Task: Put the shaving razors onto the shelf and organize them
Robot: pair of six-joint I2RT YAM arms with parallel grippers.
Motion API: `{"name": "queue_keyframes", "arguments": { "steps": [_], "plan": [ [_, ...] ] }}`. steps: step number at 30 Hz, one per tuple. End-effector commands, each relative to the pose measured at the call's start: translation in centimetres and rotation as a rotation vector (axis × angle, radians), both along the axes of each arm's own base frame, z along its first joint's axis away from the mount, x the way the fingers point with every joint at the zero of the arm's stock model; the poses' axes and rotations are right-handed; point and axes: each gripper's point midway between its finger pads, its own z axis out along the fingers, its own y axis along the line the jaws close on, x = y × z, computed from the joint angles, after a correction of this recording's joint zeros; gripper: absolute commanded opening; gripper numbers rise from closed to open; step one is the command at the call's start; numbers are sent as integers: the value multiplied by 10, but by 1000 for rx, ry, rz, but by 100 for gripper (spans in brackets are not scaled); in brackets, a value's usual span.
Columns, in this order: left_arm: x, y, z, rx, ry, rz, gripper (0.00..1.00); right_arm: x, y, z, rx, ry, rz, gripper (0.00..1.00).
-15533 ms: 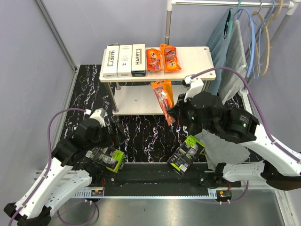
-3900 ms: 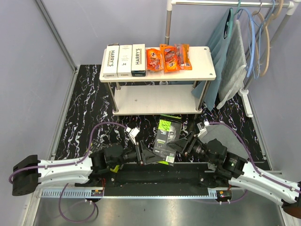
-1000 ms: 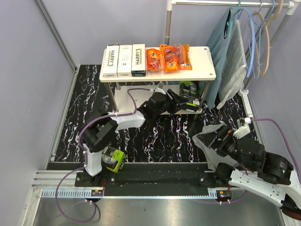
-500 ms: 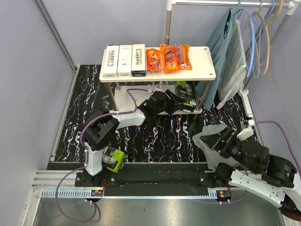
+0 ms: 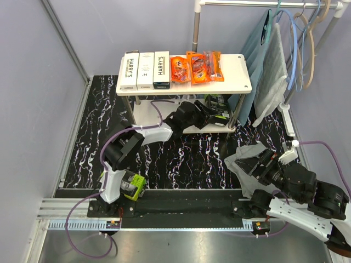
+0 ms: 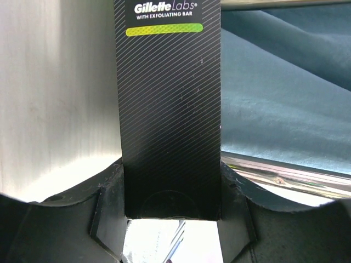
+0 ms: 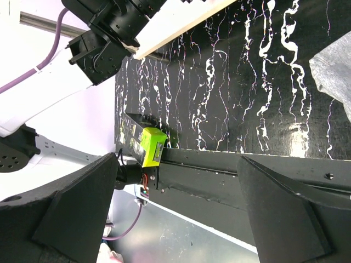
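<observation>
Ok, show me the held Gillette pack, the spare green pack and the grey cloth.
held Gillette pack [image 6: 170, 109]: left wrist view, its striped black face.
spare green pack [image 5: 134, 185]: top view, its lime end.
grey cloth [image 5: 240, 161]: top view, its left fold.

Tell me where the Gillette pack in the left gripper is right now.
In the top view, the Gillette pack is at the right end of the shelf, on the lower tier below the orange packs, clamped in the left gripper.

Bright, even overhead light with soft shadows; the shelf [image 6: 55, 98] glares washed-out white at the left wrist (right wrist's near fingers [image 7: 77, 208] loom dark, blurred)
</observation>
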Motion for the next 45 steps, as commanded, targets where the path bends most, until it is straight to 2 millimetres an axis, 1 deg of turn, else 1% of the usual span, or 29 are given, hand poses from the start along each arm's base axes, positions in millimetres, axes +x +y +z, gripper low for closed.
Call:
{"name": "queue_keyframes", "arguments": {
  "steps": [1, 2, 3, 4, 5, 8, 9, 11, 14, 15, 17, 21, 22, 23, 24, 25, 27, 28, 30, 31, 32, 36, 38, 39, 40, 42, 45],
  "plan": [
    [-4, -8, 36, -100, -57, -38, 27, 4, -8, 12, 35, -27, -46, 100],
    [-7, -6, 31, -91, -55, -43, 35, 4, -8, 13, 37, -28, -46, 100],
    [-8, -5, 32, -89, -57, -44, 41, 5, -7, 13, 41, -29, -47, 100],
    [-10, -4, 28, -81, -54, -48, 48, 4, -6, 13, 42, -28, -44, 100],
    [-12, -4, 26, -77, -53, -55, 57, 5, -6, 12, 39, -28, -44, 100],
    [-16, -5, 23, -77, -46, -77, 65, 5, -4, 12, 39, -23, -37, 100],
    [-18, -6, 22, -77, -44, -83, 71, 5, -3, 11, 38, -22, -36, 100],
    [-22, -8, 19, -73, -40, -98, 76, 5, -2, 11, 41, -22, -35, 100],
    [-27, -9, 23, -93, -32, -109, 85, 5, -1, 11, 44, -23, -33, 100],
    [-28, -8, 26, -100, -33, -105, 90, 5, -1, 11, 44, -23, -31, 100],
    [-31, -6, 28, -89, -17, -102, 93, 4, -1, 11, 45, -24, -29, 100],
    [-28, 0, 32, -28, -2, -78, 95, 4, -1, 11, 48, -23, -26, 100],
    [-29, 3, 29, 0, 7, -74, 96, 4, 0, 12, 50, -25, -25, 100],
    [-33, 9, 18, 56, 56, -68, 96, 4, 0, 12, 51, -26, -25, 100],
    [-30, 10, 22, 74, 57, -58, 98, 4, 0, 12, 51, -26, -25, 100],
    [-33, 14, 13, 120, 79, -59, 98, 4, 0, 13, 55, -29, -23, 100],
    [-33, 17, 14, 142, 80, -56, 99, 4, 1, 12, 53, -27, -22, 100],
    [-35, 20, 10, 171, 92, -60, 99, 4, 2, 11, 52, -26, -20, 100],
    [-33, 21, 14, 200, 85, -62, 99, 4, 2, 11, 54, -28, -18, 100],
    [-38, 25, 2, 258, 112, -78, 99, 4, 3, 12, 56, -27, -14, 100],
    [-35, 22, 9, 265, 102, -88, 99, 4, 3, 12, 59, -28, -13, 100],
    [-43, 29, -7, 365, 145, -129, 99, 4, 4, 11, 59, -26, -12, 100],
    [-45, 34, -12, 387, 143, -127, 99, 4, 3, 11, 60, -27, -13, 100],
    [-45, 37, -8, 388, 132, -122, 99, 3, 3, 12, 62, -27, -12, 100],
    [-47, 40, -11, 401, 130, -120, 99, 3, 3, 12, 63, -28, -12, 100],
    [-48, 44, -10, 411, 118, -118, 99, 3, 4, 11, 59, -27, -10, 100],
    [-47, 48, -16, 426, 118, -114, 99, 3, 5, 11, 63, -26, -8, 100]
  ]
}}
